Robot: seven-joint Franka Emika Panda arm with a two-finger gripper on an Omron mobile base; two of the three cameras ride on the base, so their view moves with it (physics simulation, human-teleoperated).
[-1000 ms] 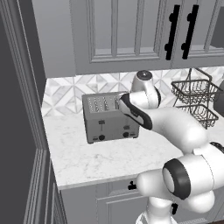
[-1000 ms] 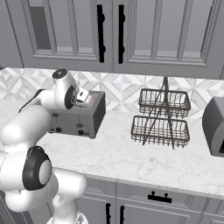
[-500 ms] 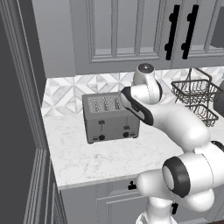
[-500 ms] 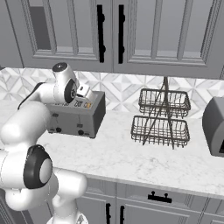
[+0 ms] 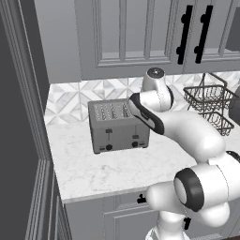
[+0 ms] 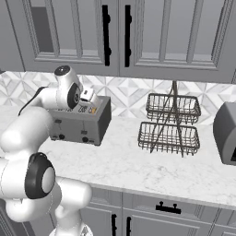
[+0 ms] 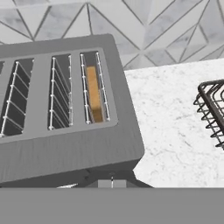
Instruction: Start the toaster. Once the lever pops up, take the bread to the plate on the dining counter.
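The toaster (image 5: 118, 125) stands on the marble worktop (image 5: 103, 168), its back close to the patterned tile wall. Two black levers (image 5: 108, 132) and two round knobs (image 5: 108, 147) face forward. The white arm (image 5: 183, 129) reaches over the toaster's right end, its wrist above the slots. Right of the toaster, a tiered wire basket (image 5: 208, 105) stands on the worktop. Grey cabinets (image 5: 136, 35) hang above the toaster.

toaster (image 7: 70, 144): matt brushed grey metal (wire slot guards) | worktop (image 7: 175, 113): smooth veined white marble
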